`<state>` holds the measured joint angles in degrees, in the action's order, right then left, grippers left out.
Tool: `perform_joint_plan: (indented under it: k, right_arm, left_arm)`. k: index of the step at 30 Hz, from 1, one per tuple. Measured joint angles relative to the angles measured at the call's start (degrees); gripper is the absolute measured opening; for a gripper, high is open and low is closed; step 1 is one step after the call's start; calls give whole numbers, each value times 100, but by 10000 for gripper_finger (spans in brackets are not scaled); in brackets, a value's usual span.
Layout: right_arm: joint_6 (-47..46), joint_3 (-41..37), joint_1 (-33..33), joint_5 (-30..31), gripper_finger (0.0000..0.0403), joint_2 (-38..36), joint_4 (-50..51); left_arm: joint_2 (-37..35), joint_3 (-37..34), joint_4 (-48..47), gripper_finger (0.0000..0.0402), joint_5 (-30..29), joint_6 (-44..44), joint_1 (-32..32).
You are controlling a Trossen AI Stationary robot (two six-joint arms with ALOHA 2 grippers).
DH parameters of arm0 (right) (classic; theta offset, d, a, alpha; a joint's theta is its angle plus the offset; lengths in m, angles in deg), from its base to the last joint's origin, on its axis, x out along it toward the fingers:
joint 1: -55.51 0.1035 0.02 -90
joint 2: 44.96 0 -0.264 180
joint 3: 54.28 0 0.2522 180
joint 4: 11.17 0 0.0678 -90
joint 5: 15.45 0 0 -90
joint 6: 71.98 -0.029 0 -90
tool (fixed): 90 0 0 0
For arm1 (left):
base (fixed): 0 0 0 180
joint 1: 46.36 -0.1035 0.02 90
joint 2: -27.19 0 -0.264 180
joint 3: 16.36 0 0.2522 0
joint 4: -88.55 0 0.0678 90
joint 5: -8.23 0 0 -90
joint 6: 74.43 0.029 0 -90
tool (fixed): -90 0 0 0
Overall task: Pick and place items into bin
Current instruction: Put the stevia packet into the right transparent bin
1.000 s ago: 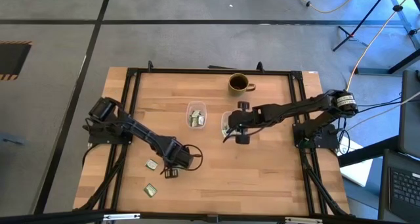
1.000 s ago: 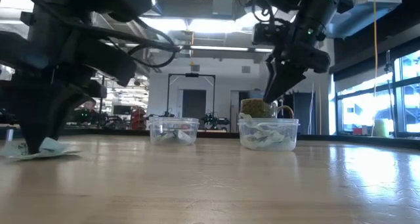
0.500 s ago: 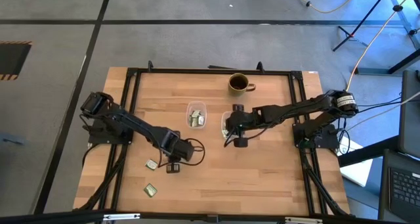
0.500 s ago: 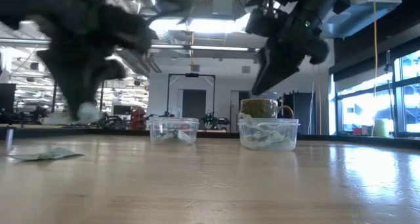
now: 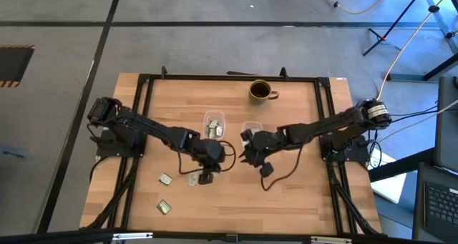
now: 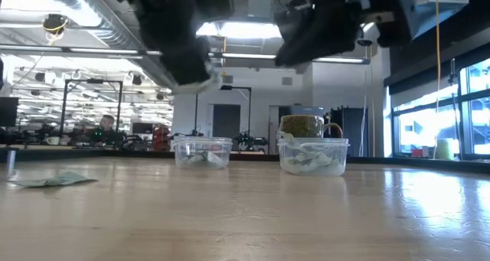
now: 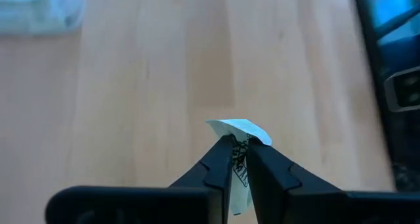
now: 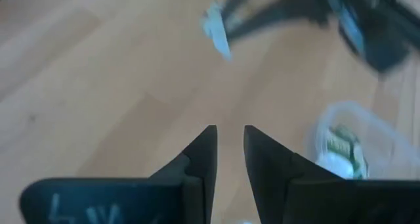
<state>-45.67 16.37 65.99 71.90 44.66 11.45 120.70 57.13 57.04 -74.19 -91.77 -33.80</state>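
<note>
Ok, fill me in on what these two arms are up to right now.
The left gripper has its jaws shut on a small pale packet and holds it above the table, near the left clear tub. The right gripper hangs empty, jaws a little apart, beside the right clear tub. Both tubs already contain packets. Loose packets lie on the wood in front of the left arm.

packets (image 5: 165, 179): pale green, white | mug (image 5: 260, 91): brown | table (image 5: 300, 194): light wood

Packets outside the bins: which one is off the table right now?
The packet pinched in the left gripper, lifted near the bins. The other three loose packets lie flat on the table near its front left.
</note>
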Motion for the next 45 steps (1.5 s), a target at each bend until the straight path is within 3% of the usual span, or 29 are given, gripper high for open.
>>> perform_joint_plan:
  k: [10, 18, 26, 38, 45]
  right_arm:
    - [-13, 0, 286, 2, 80, 0, -674]
    - [-52, 0, 287, -2, 81, 0, -784]
    - [-42, 0, 298, -392, 82, 0, -860]
    - [-65, 0, 294, -403, 183, 0, -893]
    - [-52, 0, 296, -409, 197, 0, -954]
  left_arm:
    - [0, 1, 1102, 39, 799, 12, -225]
    - [0, 2, 1337, 39, 761, 478, -223]
    - [0, 2, 1378, 36, 756, 767, -223]
    - [-2, 4, 1530, 36, 749, 775, -247]
    - [-4, 9, 1676, 40, 749, 813, -322]
